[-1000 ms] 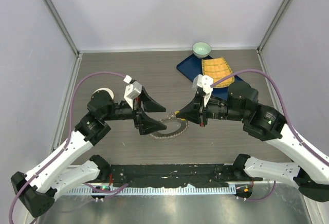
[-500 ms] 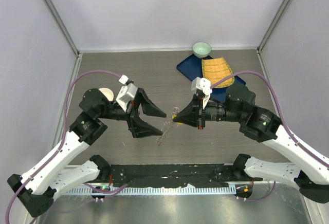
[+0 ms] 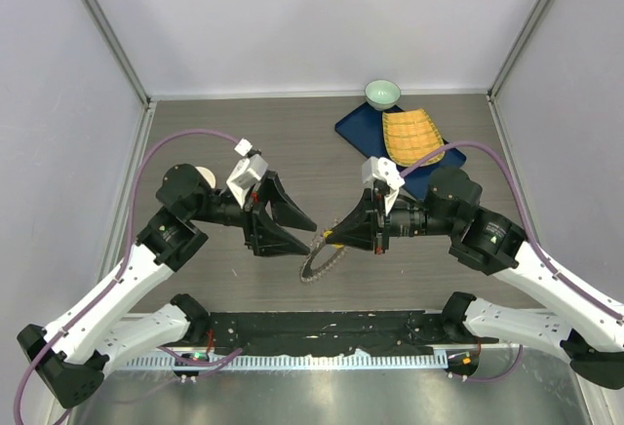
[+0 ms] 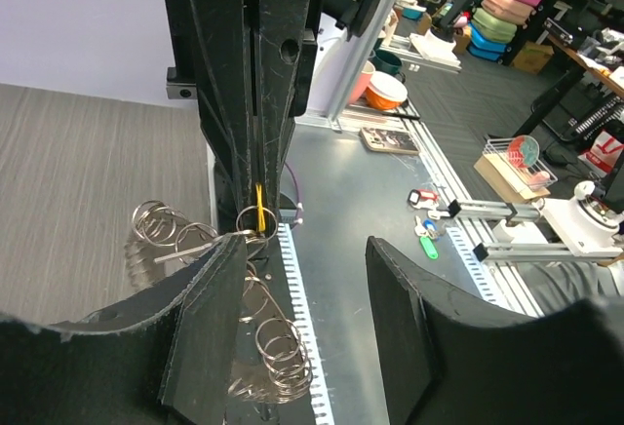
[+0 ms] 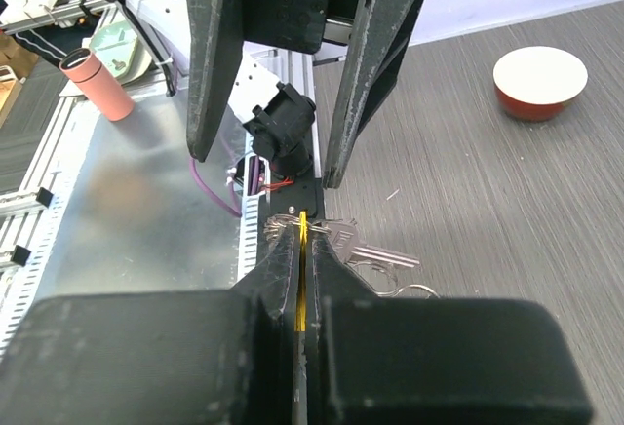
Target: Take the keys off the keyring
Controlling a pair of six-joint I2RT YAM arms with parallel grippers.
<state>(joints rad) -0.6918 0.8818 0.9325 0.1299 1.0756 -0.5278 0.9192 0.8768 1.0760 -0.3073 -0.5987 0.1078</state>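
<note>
While the left hand (image 3: 308, 234) gapes released, the right hand (image 3: 334, 233) pinches the keyring (image 3: 320, 259).

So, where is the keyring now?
Top view: the keyring is at the centre of the table, pinched by the right gripper, beside the open left gripper.

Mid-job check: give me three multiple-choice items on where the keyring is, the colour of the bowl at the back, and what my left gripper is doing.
1. The keyring is:
A flat against the back wall
B pinched in the right gripper, between the arms
C off the table

2. The bowl by the back wall is:
A green
B black
C yellow

3. The left gripper is:
A open
B shut on the keyring
C shut on a cable

Answers:
1 B: the right wrist view shows its shut fingers on the ring.
2 A: the top view shows it pale green.
3 A: its fingers stand wide apart in the left wrist view.
</note>
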